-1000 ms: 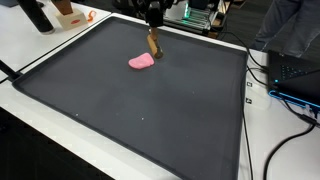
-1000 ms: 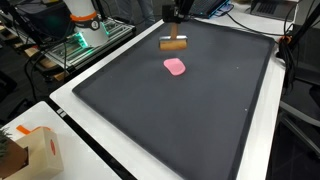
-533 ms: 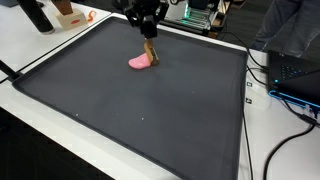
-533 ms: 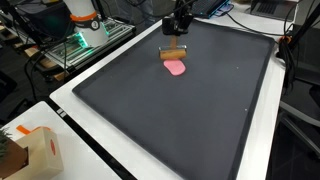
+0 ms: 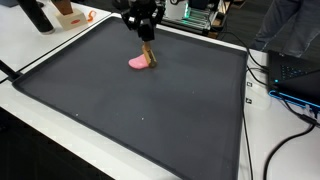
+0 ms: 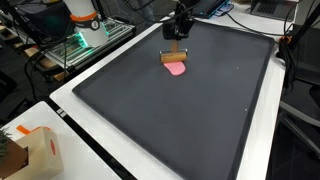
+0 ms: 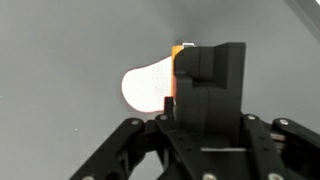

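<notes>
state: black gripper (image 5: 146,40) clamped on small brown wooden roller (image 6: 176,56) | place: roller just above flat pink rounded piece (image 6: 176,69), contact unclear | risk: pushing down drags pink piece across dark grey mat (image 5: 150,110), or twists roller in the jaws

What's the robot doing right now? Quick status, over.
Copy: gripper shut on wooden roller. Roller at pink piece on mat, contact unclear. Nothing in the way.
</notes>
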{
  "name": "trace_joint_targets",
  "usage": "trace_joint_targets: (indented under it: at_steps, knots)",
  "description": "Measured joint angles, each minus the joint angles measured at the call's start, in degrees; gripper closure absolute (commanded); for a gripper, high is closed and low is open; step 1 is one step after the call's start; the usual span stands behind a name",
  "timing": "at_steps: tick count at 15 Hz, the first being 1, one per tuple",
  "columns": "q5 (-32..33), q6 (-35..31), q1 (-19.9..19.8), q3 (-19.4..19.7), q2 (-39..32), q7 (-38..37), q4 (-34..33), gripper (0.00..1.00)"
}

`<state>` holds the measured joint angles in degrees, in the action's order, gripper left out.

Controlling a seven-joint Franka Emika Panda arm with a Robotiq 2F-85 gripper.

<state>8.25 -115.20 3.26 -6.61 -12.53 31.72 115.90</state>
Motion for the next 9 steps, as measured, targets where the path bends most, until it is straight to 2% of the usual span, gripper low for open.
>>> trace_joint_targets:
  at_steps: [9]
  knots:
    - [0.5,0.0,0.1,0.0,-0.6,-0.2,-0.5,0.77]
